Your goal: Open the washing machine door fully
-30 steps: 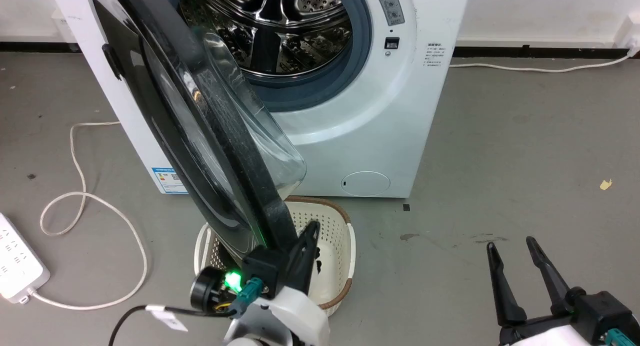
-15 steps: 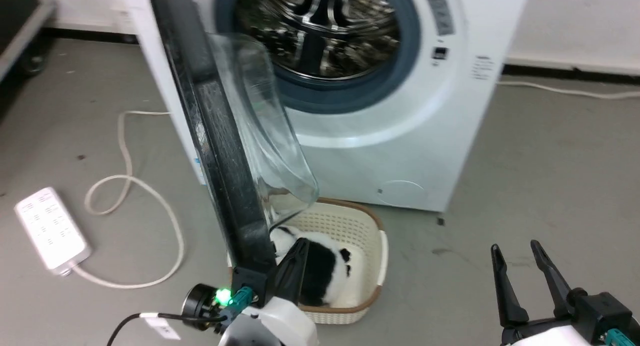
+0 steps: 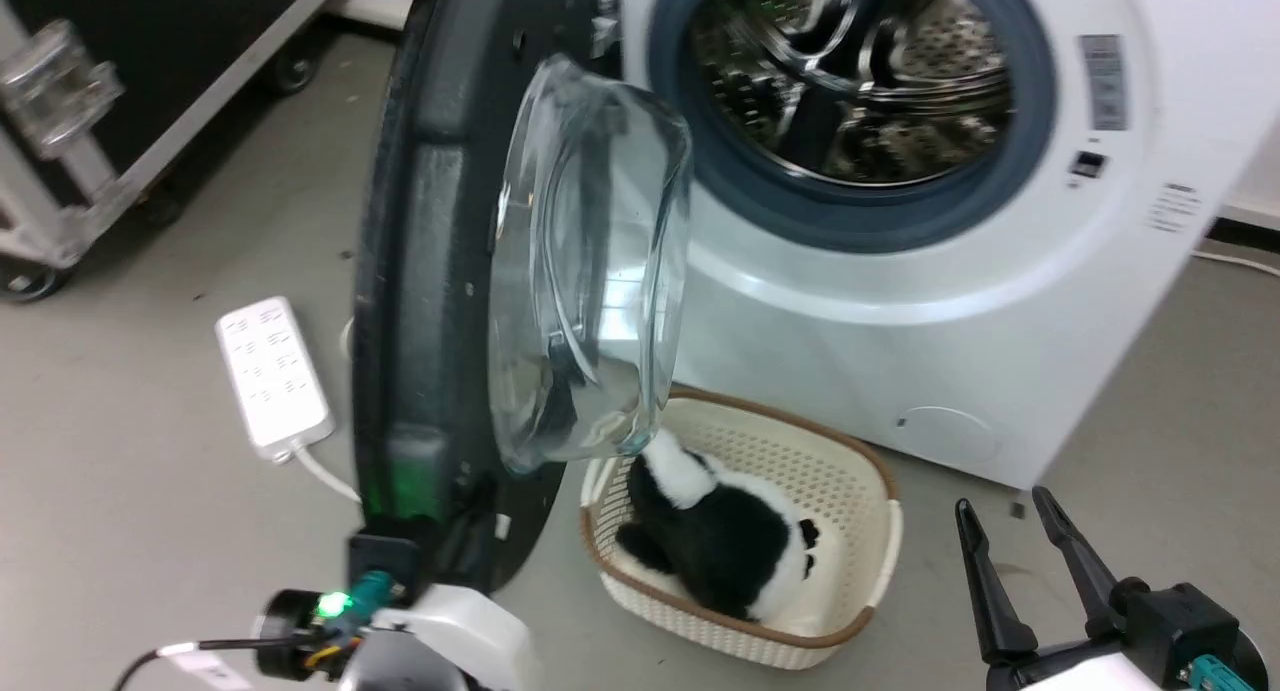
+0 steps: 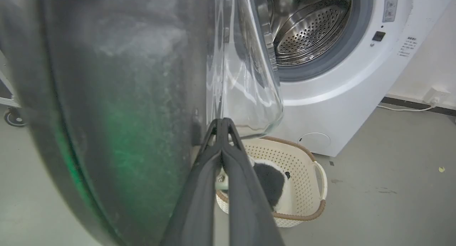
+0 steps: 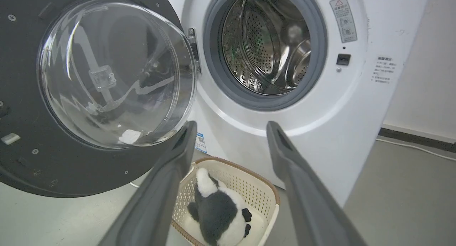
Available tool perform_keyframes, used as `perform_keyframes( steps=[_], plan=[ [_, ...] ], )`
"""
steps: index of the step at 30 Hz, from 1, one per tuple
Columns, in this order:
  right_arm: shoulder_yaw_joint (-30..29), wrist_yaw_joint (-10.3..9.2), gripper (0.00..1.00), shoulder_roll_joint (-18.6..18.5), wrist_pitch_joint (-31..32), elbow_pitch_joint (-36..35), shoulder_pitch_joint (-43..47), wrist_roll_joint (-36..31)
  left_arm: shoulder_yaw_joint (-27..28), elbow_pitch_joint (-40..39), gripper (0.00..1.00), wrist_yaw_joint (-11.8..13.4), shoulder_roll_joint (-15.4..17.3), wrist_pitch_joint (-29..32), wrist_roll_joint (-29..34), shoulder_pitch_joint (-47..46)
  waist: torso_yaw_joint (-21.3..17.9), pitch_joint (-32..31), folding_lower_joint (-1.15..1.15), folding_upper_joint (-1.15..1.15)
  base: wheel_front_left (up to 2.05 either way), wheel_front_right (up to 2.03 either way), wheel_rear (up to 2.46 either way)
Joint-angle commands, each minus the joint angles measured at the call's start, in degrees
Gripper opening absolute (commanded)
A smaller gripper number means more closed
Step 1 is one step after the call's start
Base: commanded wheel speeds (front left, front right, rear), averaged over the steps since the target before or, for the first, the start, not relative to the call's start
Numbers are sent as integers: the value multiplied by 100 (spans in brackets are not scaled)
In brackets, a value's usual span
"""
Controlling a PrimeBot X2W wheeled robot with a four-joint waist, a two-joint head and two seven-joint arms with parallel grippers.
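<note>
Head view: the washing machine door (image 3: 430, 271) is standing swung out, well left of the released right claw (image 3: 1005, 506). Left wrist view: the left claw (image 4: 221, 123) is clenching its 2 fingers (image 4: 199, 189) together just beside the door's glass bowl (image 4: 249, 78). Right wrist view: a panda plush (image 5: 213, 214) is lying in a basket (image 5: 273, 196) below the right claw.

The large round glossy black washing machine door (image 3: 420, 271), with its bulging clear glass bowl, stood wide open. It hung upright at the drum opening's (image 3: 850, 81) nine o'clock.

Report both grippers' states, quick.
Left gripper: shut, nothing between its fingers, beside the washing machine door.
Right gripper: open, holding nothing.
</note>
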Motion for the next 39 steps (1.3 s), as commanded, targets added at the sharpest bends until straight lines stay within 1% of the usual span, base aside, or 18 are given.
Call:
perform_keyframes(
  steps=[1, 7, 14, 16, 18, 23, 26, 30, 35, 39],
  plan=[
    [-7, 5, 100, 18, 34, -46, 49, -43, 105, -11, 0, 43, 64, -6, -48, -40, 203, 123, 1, 0, 0, 0, 0],
    [77, 5, 100, 18, 202, -208, -28, -192, 539, 135, 0, 75, 306, -32, -244, -312, 436, 483, 1, 0, 0, 0, 0],
    [153, 5, 100, -34, 496, -543, -219, -426, 1157, 521, 0, 39, 656, -100, -582, -832, 462, 1109, 1, 0, 0, 0, 0],
    [152, 5, 100, -90, 569, -638, -262, -455, 1393, 707, 0, -3, 772, -142, -750, -1029, 431, 1284, 1, 0, 0, 0, 0],
    [137, 5, 100, -152, 638, -734, -300, -471, 1728, 933, 0, -72, 858, -218, -1054, -1257, 397, 1471, 1, 0, 0, 0, 0],
    [123, 5, 100, -355, 783, -956, -403, -503, 2202, 1653, 0, -246, 1288, -406, -1322, -1842, 286, 1839, 1, 0, 0, 0, 0],
    [62, 5, 100, -423, 863, -1078, -436, -514, 2324, 2076, 0, -363, 1510, -498, -1381, -2170, 235, 1976, 1, 0, 0, 0, 0],
    [12, 5, 100, -487, 929, -1188, -464, -498, 2425, 2750, 0, -546, 1683, -690, -1481, -2566, 194, 2087, 1, 0, 0, 0, 0],
    [-16, 5, 100, -485, 963, -1240, -488, -502, 2394, 3396, 0, -665, 1785, -1013, -1433, -2884, 142, 2085, 1, 0, 0, 0, 0],
    [-62, 5, 100, -436, 890, -1167, -513, -458, 2280, 3670, 0, -746, 1799, -1276, -1319, -2963, 98, 1940, 1, 0, 0, 0, 0]
  ],
)
